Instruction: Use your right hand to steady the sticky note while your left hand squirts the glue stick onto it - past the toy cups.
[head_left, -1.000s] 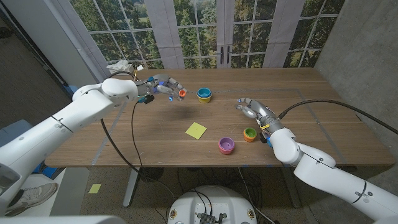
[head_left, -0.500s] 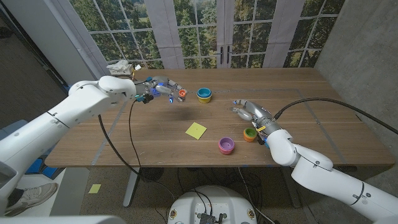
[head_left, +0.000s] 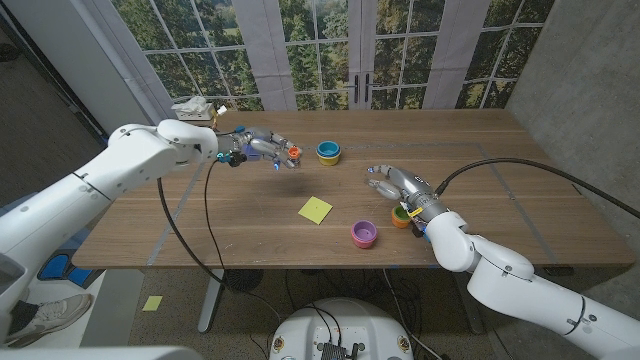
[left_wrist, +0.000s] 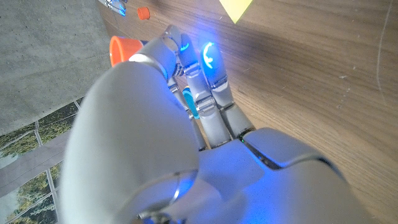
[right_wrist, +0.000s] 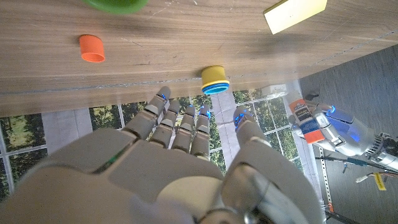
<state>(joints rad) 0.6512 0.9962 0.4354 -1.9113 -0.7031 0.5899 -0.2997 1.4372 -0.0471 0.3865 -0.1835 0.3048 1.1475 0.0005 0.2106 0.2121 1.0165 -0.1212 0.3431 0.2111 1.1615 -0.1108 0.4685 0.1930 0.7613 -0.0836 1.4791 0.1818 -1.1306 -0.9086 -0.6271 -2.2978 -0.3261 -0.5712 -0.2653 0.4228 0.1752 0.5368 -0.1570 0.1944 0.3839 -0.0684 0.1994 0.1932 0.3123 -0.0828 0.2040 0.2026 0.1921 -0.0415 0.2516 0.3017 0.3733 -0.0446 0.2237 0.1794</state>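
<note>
Head view: left robot hand (head_left: 262, 147) grips glue stick (head_left: 290, 152).

1. Wooden counter (head_left: 250, 225): rectangular, medium-brown plank surface, faint pale lines marked across the top.
2. Counter leg (head_left: 211, 300): light grey, seen below the near edge on the left side.
3. Glazed doors (head_left: 360, 50): behind the far edge, white frames, small panes, dark handles at the centre join.
4. Outdoors through the panes: green trees and grass, daylit.
5. Concrete wall (head_left: 585, 80): grey, rough finish, on the right side.
6. Dark panel (head_left: 40, 110): angled, at far left.
7. Floor (head_left: 120, 300): grey, with a small yellow paper (head_left: 152, 302) lying near the leg.
8. Lighting: even, soft shadows on the wood.
</note>
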